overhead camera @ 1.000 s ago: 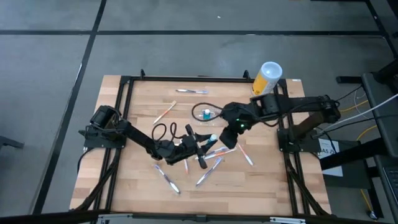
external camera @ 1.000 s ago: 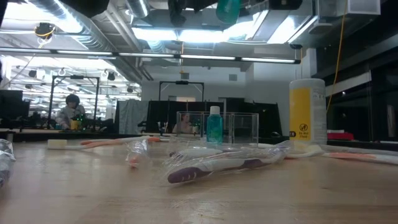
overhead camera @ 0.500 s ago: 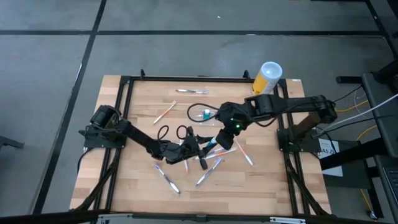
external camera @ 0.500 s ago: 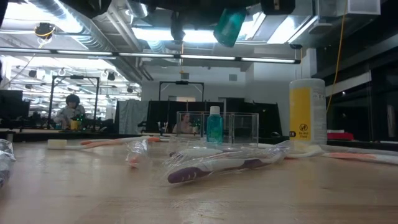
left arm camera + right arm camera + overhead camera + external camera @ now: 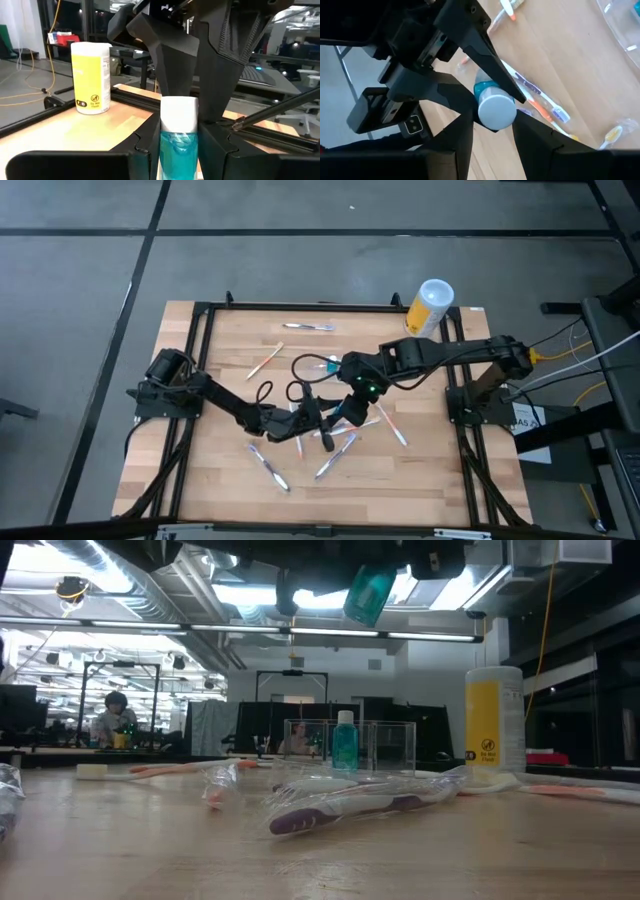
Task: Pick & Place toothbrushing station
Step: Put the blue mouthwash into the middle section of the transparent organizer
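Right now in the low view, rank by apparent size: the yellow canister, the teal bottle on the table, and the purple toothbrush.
1. Purple toothbrush, longest, but nearest the camera, so unsure.
2. Yellow canister.
3. Teal bottle, smallest.

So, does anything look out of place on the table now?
A teal bottle hangs tilted in the air between the left pincer and the right pincer. Toothbrushes lie scattered loose on the table.
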Controlling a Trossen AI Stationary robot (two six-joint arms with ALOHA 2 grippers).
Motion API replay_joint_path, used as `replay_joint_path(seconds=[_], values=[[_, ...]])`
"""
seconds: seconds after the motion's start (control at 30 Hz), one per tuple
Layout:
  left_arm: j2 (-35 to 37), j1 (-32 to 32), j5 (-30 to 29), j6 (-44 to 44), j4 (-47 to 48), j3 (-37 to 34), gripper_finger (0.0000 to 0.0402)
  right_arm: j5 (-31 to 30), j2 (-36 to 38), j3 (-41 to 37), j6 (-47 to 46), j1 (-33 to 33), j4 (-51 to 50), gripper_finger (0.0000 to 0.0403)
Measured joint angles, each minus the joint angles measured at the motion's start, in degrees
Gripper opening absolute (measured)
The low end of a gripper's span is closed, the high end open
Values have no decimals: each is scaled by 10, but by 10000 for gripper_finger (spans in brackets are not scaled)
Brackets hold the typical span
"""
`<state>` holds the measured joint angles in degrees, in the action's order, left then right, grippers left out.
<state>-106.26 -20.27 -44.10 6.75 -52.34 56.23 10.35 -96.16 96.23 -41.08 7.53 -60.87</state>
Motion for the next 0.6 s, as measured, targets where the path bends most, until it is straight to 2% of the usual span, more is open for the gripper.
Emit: replay_joint_path(seconds=[0.33, 0.6], values=[[0, -7, -12, 14, 13, 1, 90, -3, 0, 0, 4, -6, 14, 137], [-2, -7, 0, 20, 21, 1, 90, -12, 0, 0, 4, -6, 18, 137]])
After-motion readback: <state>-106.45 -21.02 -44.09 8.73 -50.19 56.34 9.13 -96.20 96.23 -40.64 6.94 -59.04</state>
